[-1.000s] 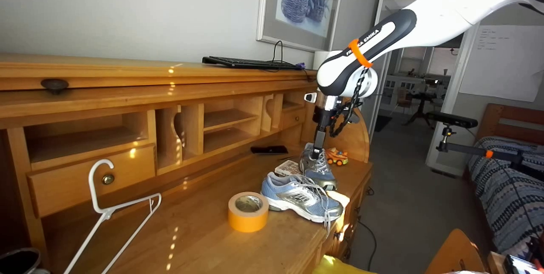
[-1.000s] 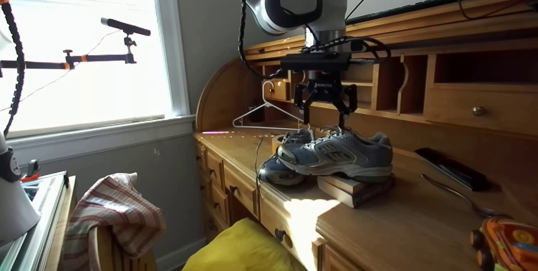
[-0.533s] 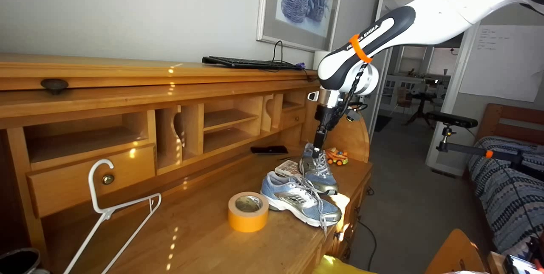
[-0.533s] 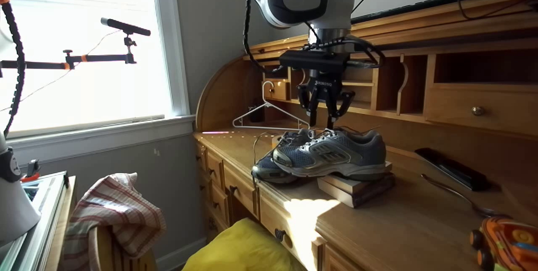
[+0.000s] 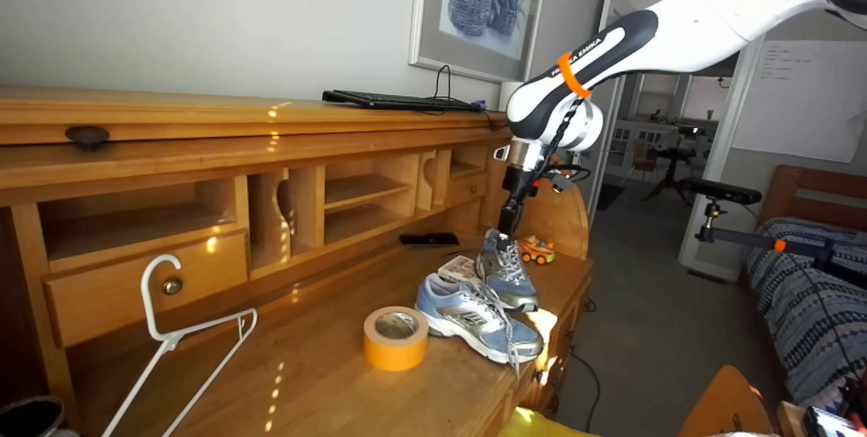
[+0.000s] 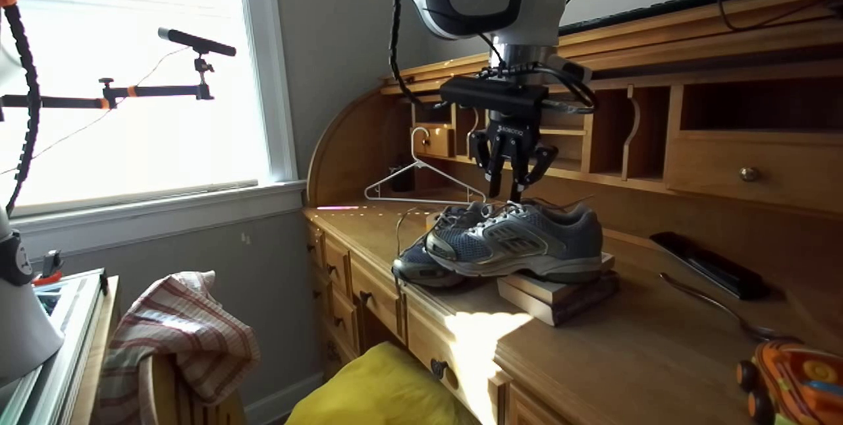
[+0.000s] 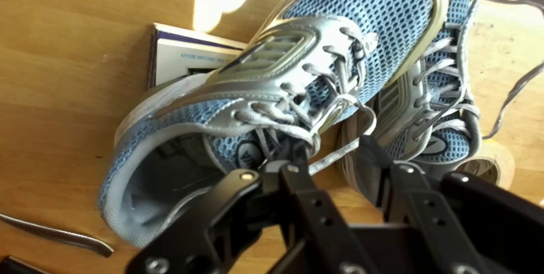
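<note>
A blue-grey sneaker [image 6: 520, 240] rests on stacked books [image 6: 537, 296], its toe over a second sneaker [image 6: 425, 267]. In both exterior views my gripper [image 6: 505, 196] points down at the upper sneaker's tongue and laces, its jaws drawn well together but apart. In the wrist view a gap stays between the fingertips of the gripper [image 7: 332, 143]. One finger [image 7: 297, 148] is at the upper sneaker's tongue; the other finger [image 7: 370, 148] appears over the side of the second sneaker [image 7: 446, 74]. A loose lace [image 7: 335, 158] crosses behind the gap. Contact there cannot be made out.
An orange tape roll [image 5: 396, 356] stands beside the sneakers on the wooden desk. A white hanger [image 5: 169, 339] leans nearer that camera. A toy vehicle [image 6: 800, 379], a metal utensil [image 6: 714, 310] and a dark flat object [image 6: 711, 263] lie around. Cubbyholes [image 6: 649, 132] rise behind.
The fingers have come much closer together and the wrist has tilted. The upper sneaker has shifted slightly on the books, and the second sneaker has slid a little with it.
</note>
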Robot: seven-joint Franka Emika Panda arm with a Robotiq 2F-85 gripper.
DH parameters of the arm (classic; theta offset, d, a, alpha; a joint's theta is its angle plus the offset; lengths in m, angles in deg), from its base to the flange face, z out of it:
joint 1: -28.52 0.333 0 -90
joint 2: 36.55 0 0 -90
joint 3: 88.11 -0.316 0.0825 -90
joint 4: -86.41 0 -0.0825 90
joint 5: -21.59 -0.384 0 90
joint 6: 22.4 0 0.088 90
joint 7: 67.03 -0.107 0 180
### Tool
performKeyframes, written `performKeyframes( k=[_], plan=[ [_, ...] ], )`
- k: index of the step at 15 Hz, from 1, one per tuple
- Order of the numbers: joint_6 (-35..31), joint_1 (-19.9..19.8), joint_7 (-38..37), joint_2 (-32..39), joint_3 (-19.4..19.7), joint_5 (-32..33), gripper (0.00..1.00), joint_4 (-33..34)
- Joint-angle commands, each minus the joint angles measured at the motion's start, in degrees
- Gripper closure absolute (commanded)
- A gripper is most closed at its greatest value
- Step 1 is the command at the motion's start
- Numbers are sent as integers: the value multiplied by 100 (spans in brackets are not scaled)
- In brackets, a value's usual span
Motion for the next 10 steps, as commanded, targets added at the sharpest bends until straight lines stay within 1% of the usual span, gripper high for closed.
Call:
performKeyframes(
  k=[1, 3, 4, 6, 9, 10],
  plan=[
    [304, -113, -92, 109, -58, -263, 64, 235],
    [361, -132, -128, 110, -49, -336, 65, 279],
    [401, -143, -143, 113, -50, -373, 64, 302],
    [465, -158, -183, 124, -47, -429, 65, 341],
    [640, -206, -177, 149, -61, -588, 75, 410],
    [737, -227, -157, 160, -66, -654, 75, 442]
  ],
)
